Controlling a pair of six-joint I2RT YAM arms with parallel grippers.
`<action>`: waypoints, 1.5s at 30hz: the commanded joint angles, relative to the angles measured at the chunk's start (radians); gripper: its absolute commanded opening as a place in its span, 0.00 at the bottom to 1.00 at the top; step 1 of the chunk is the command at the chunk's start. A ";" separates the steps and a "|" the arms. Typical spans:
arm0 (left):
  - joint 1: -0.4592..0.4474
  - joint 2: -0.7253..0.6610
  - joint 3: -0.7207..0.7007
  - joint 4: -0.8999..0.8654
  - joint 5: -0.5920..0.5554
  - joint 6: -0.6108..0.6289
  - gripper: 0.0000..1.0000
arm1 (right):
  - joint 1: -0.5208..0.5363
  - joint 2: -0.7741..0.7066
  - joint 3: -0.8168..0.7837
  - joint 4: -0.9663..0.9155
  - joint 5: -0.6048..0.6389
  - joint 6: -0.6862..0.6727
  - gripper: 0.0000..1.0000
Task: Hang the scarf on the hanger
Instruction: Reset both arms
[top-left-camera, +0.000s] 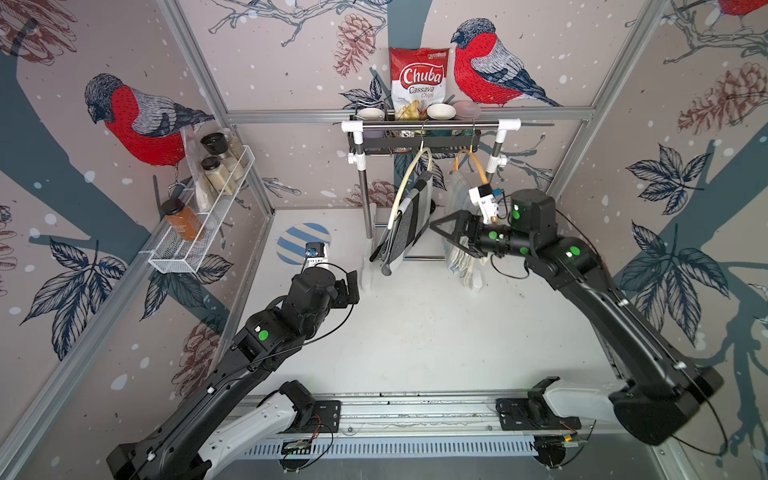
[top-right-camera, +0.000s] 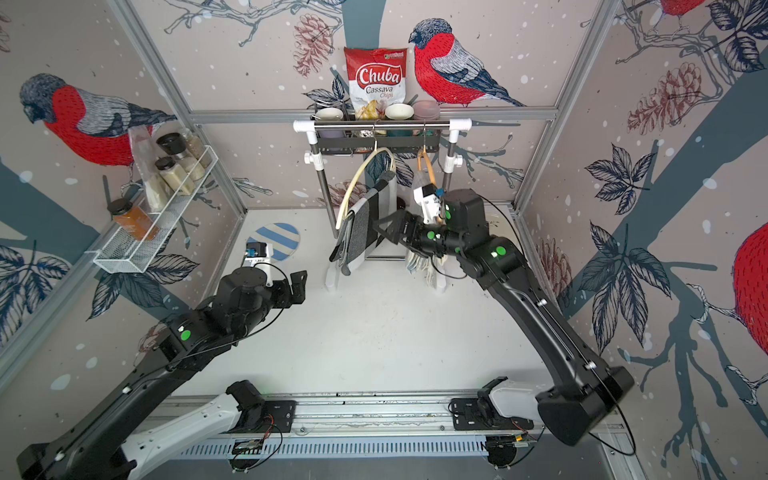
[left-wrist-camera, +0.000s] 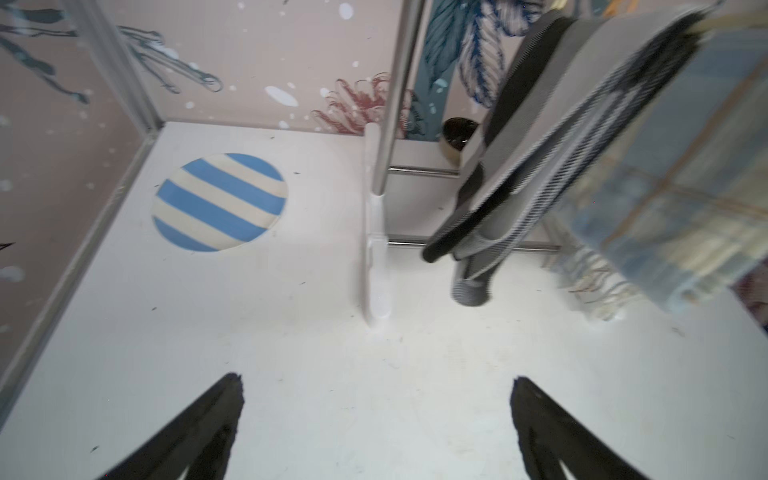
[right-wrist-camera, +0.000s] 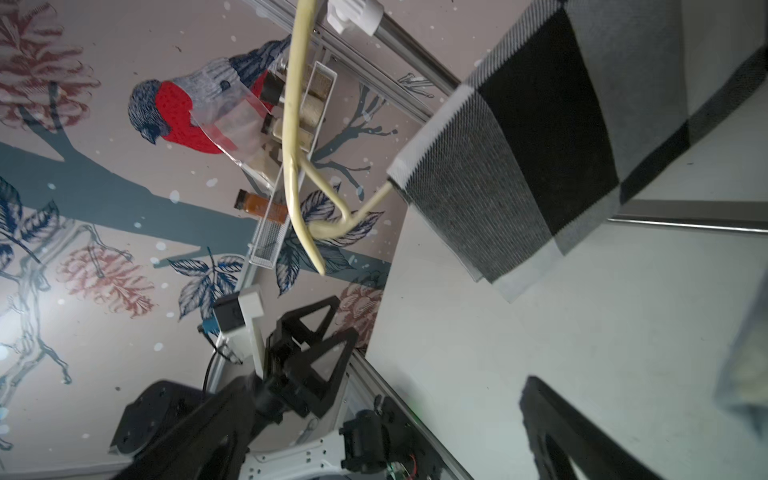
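- The gray and black scarf (top-left-camera: 405, 224) hangs over the bottom bar of the cream hanger (top-left-camera: 405, 183). The hanger hooks on the rail (top-left-camera: 428, 124) of a rack at the middle of the tabletop's back edge.
- The right wrist view shows the scarf (right-wrist-camera: 519, 158) folded over that bar, with cloth on both sides.
- The right gripper (top-left-camera: 446, 230) is right beside the scarf. Its jaws are wide apart and there is nothing in them.
- The left gripper (left-wrist-camera: 374, 415) is wide open and empty too. It hovers over the left side of the tabletop, well away from the scarf.
- I think the hanging part is done, or almost done. What seems left is to get the right arm out.
- That move should be slow and straight back, so the fingers do not catch the cloth and pull it off. The hanger looks a bit tilted, so a bump could make it swing.
- The scarf's low end (left-wrist-camera: 469, 291) hangs well above the tabletop (top-left-camera: 415, 332).
- Next to it on the same rail, an orange hanger (top-left-camera: 469, 160) holds a blue scarf (left-wrist-camera: 673, 187).
- The tabletop is white. A round blue-striped plate (top-left-camera: 291, 245) lies near the back left corner.
- The walls have red birds and pine cones painted on them. A chips bag (top-left-camera: 417, 81) stands on a shelf at the back. A wire rack (top-left-camera: 199, 216) with jars is on the left wall.
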 joint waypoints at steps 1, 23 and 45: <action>0.007 -0.052 -0.149 0.149 -0.307 0.042 0.99 | 0.002 -0.201 -0.190 -0.023 0.211 -0.171 1.00; 0.484 0.694 -0.621 1.644 -0.008 0.528 0.96 | -0.736 0.136 -1.064 1.164 0.746 -0.214 1.00; 0.619 0.778 -0.548 1.567 0.203 0.449 0.99 | -0.556 0.300 -1.192 1.698 0.856 -0.554 0.99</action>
